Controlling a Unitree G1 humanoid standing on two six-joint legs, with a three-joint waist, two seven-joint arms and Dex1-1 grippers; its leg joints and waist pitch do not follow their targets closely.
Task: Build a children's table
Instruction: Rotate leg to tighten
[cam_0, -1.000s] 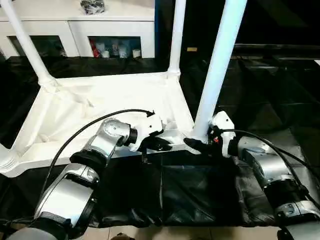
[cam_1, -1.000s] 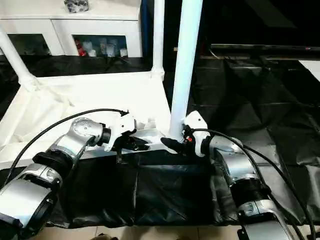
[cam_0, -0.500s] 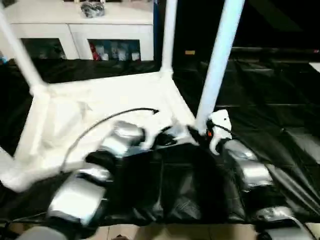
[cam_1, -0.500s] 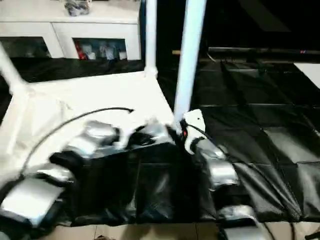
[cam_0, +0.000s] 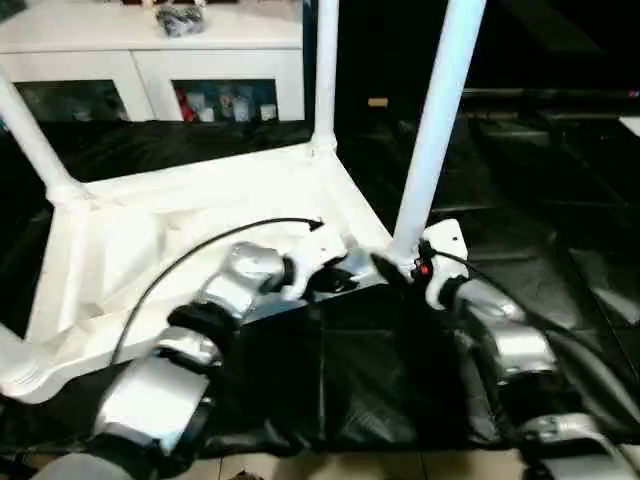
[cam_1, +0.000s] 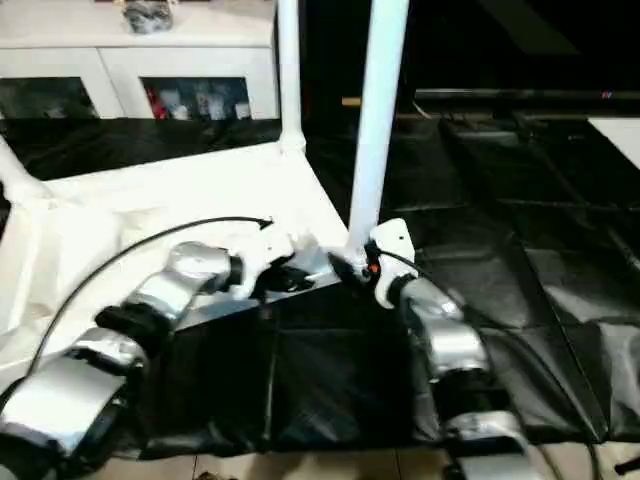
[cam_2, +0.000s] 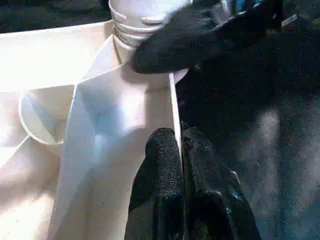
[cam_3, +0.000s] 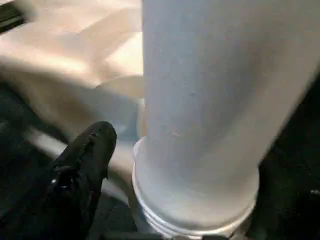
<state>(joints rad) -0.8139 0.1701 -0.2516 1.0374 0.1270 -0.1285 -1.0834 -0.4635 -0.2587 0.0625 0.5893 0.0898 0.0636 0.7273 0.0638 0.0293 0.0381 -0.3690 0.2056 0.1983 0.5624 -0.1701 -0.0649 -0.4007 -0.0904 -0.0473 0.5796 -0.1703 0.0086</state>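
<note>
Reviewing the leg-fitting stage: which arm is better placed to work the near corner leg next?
Probably the right: the right gripper sits at the near leg base, one finger beside it. The left gripper is pinched shut on the tabletop rim.

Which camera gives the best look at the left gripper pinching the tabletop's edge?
The left wrist view: the left gripper sits shut on the rim of the tabletop, filling the foreground. The head views show it small, beside the leg.

Both silver forearms reach from the lower corners toward frame center. The left pincer has its fingers pressed together. The right pincer shows one black finger apart, spread wide.
</note>
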